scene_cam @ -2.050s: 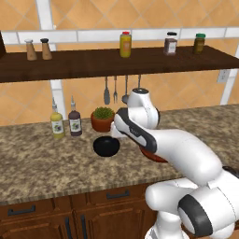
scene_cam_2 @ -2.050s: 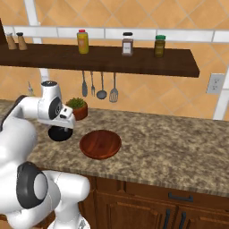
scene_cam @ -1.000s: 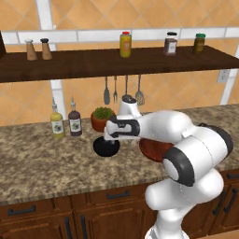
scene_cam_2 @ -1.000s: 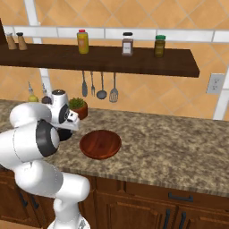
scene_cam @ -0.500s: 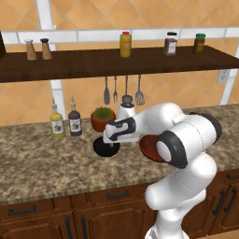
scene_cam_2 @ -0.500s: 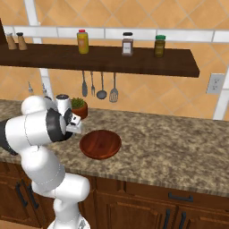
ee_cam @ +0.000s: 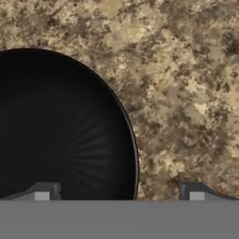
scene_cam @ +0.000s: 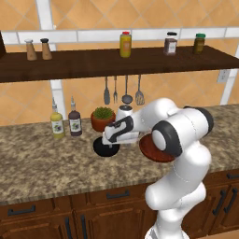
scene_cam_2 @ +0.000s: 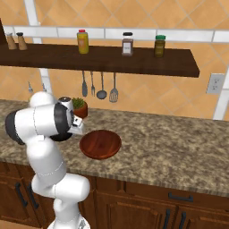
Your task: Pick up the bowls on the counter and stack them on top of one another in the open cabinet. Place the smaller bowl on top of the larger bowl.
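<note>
The small glossy black bowl (scene_cam: 105,149) stands on the granite counter (scene_cam: 42,164) in front of the plant pot. My gripper (scene_cam: 109,141) is low over its right edge. In the hand view the black bowl (ee_cam: 60,130) takes up the left side, and my gripper (ee_cam: 119,195) is open astride its rim: one fingertip (ee_cam: 42,194) over the inside, the other over the bare counter (ee_cam: 186,93). The wide reddish-brown bowl (scene_cam_2: 100,144) lies on the counter to the right; in the left base view the brown bowl (scene_cam: 150,150) is partly hidden by my arm. The dark wooden shelf (scene_cam: 116,65) runs above.
A terracotta plant pot (scene_cam: 102,119) stands just behind the black bowl, with two bottles (scene_cam: 65,125) to its left. Utensils (scene_cam: 126,91) hang under the shelf. Jars and shakers (scene_cam: 125,44) stand spaced along the shelf, with bare board between them.
My arm has folded and its elbow has swung in front of the brown bowl, while the hand has come down lower over the black bowl's edge. Neither bowl has moved.
</note>
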